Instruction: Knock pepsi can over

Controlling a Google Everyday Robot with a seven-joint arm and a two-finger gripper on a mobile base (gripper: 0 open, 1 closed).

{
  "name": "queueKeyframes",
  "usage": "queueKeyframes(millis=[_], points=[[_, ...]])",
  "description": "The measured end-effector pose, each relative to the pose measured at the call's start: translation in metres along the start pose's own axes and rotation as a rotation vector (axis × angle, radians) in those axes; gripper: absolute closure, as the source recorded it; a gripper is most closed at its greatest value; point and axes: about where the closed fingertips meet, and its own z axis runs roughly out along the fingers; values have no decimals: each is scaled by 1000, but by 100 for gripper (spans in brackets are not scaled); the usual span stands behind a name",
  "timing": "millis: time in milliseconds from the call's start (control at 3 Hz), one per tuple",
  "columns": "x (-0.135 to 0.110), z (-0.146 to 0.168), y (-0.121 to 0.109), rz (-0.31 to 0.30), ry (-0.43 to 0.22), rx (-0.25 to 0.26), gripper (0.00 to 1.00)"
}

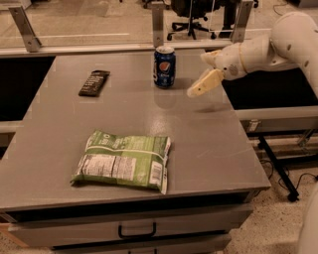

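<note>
The pepsi can is dark blue with a round red-white-blue logo. It stands upright at the far middle of the grey table. My gripper comes in from the right on a white arm. It hangs a little above the table, just right of the can and apart from it, at about the height of the can's lower half.
A green snack bag lies flat at the near middle of the table. A flat dark bar wrapper lies at the far left. A metal rail with posts runs behind the table. An office chair stands beyond it.
</note>
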Motion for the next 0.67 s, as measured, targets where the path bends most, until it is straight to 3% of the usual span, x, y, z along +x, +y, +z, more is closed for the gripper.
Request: queueKeyframes(millis=[667], points=[[-53,51,30,37,-185,-158,0]])
